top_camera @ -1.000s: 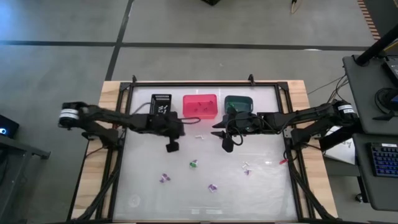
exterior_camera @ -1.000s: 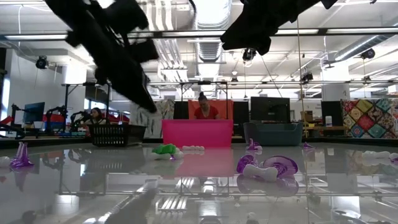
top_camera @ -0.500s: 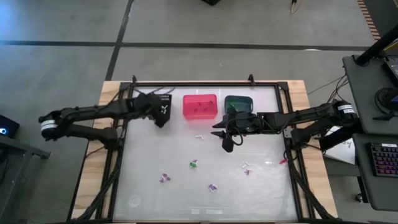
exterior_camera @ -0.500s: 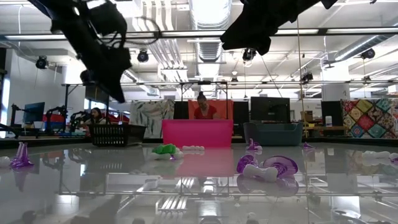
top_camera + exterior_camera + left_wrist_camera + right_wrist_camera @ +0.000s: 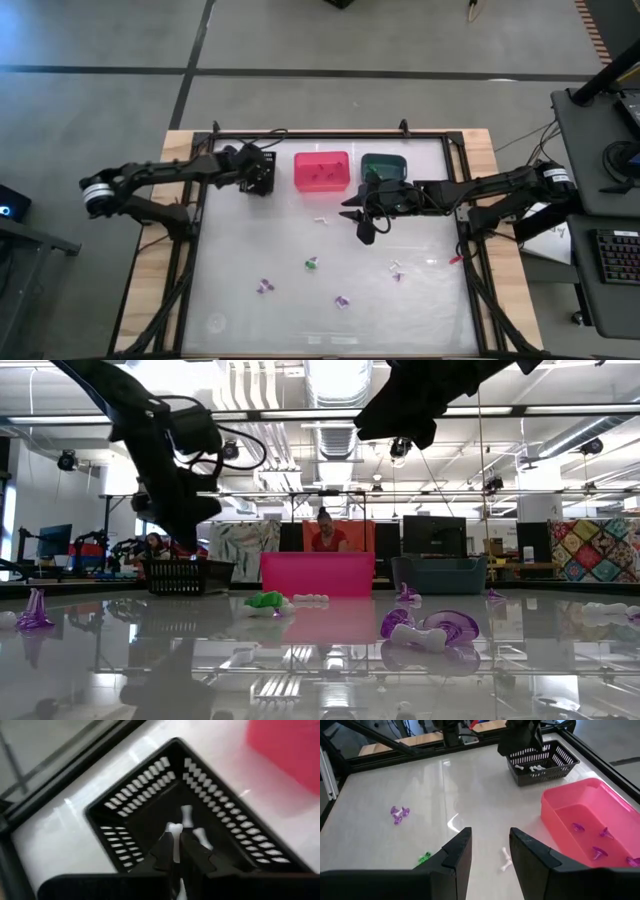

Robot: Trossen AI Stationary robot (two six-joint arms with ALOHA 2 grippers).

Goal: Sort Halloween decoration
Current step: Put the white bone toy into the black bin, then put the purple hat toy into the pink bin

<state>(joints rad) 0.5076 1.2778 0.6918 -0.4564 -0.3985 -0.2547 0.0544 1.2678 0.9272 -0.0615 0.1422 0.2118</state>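
Note:
My left gripper (image 5: pixel 262 184) hangs over the black bin (image 5: pixel 130 805) at the table's far left, shut on a small white trinket (image 5: pixel 175 836). Other white trinkets (image 5: pixel 186 815) lie on the bin's floor. My right gripper (image 5: pixel 490 851) stands open above the table's middle, with nothing between its fingers. On the table top lie loose trinkets: a white one (image 5: pixel 506 860), a green one (image 5: pixel 312 264), purple ones (image 5: pixel 264 286) (image 5: pixel 342 301) and a white-and-purple pair (image 5: pixel 396 272). Several purple trinkets (image 5: pixel 592 852) lie in the pink bin (image 5: pixel 321 170). My left gripper pinches the white trinket between its two fingers; only a thin white strip (image 5: pixel 176 851) shows in the gap. The fingers slant down from the table's left and near side. The trinket is lifted clear, above the black bin's inside.
A teal bin (image 5: pixel 383 167) stands right of the pink bin along the far edge. A dark metal frame (image 5: pixel 330 133) runs around the table top. The near half of the table holds only the scattered trinkets.
My left gripper has swung from the table's middle toward the far left, to a place over the black bin, and has rolled about its own line. It has stayed shut.

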